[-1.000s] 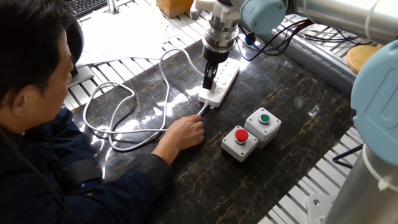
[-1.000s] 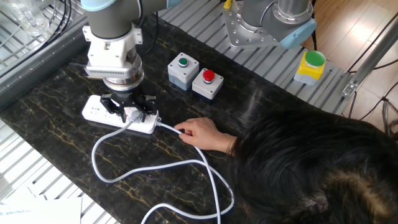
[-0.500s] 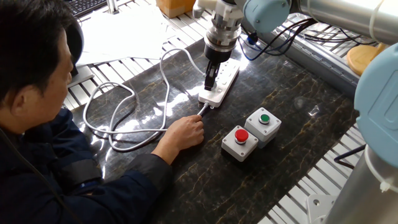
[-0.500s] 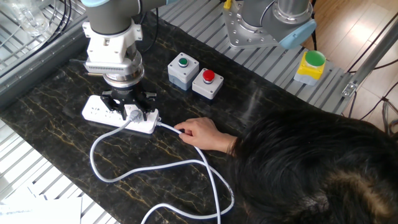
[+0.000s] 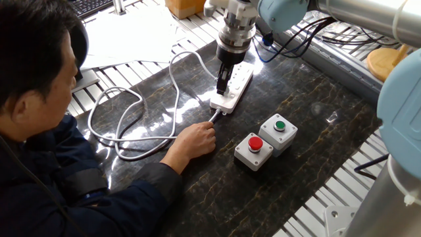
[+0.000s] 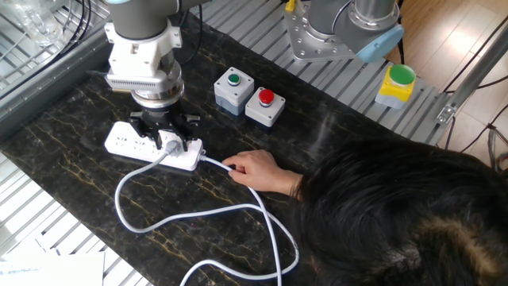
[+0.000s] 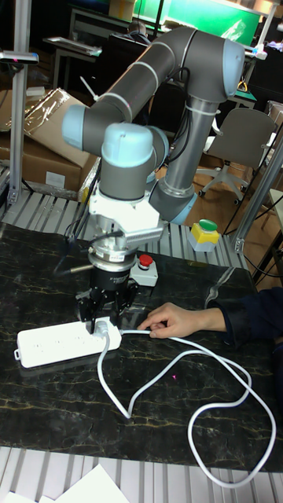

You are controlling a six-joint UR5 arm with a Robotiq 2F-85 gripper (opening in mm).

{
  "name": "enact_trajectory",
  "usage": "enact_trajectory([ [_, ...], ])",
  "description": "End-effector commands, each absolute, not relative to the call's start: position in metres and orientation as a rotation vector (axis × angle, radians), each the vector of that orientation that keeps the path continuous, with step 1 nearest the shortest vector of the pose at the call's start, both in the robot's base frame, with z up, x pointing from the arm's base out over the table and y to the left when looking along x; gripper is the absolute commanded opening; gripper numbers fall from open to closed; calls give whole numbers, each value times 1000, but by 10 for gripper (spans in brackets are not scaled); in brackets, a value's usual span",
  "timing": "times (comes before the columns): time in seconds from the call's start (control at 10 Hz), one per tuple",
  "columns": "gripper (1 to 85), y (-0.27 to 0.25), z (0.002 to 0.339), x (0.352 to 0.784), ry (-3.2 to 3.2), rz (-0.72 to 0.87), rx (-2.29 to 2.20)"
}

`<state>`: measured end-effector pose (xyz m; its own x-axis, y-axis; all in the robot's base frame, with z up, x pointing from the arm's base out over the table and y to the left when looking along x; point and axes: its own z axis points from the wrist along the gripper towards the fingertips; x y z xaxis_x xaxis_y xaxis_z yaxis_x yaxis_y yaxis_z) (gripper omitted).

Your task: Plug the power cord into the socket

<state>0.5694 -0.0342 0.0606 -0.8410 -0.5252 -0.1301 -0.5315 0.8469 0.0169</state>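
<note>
The white power strip (image 6: pixel 123 143) (image 5: pixel 240 78) (image 7: pixel 47 346) lies flat on the dark marble table. The power cord's white plug (image 6: pixel 170 146) (image 7: pixel 108 334) sits in a socket near the strip's end closest to the person. The pale cord (image 6: pixel 127 218) (image 5: pixel 125 141) (image 7: pixel 228 369) runs from it in loose loops across the table. My gripper (image 6: pixel 167 140) (image 5: pixel 222 84) (image 7: pixel 104 318) points straight down just above the plug. Its black fingers are slightly spread on either side of the plug and look open.
A person's hand (image 6: pixel 254 168) (image 5: pixel 196 139) rests on the table, holding the pale cord at the strip's end. Two grey button boxes, green (image 6: pixel 233 86) and red (image 6: pixel 264 103), stand beyond the strip. The person's head and shoulder fill the near side.
My arm has risen a little above the strip while the plug has stayed in place in the socket. The hand and the cord loops have not moved.
</note>
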Motion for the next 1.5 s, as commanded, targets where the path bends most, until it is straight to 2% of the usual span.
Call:
enact_trajectory([
  [0.0, 507, -32, 83, 577, 2902, 84, -665],
  [0.3, 427, -39, 85, 602, 2821, 15, -637],
  [0.7, 443, -27, 80, 607, 2814, 72, -576],
  [1.4, 453, -36, 64, 580, 2817, 75, -610],
])
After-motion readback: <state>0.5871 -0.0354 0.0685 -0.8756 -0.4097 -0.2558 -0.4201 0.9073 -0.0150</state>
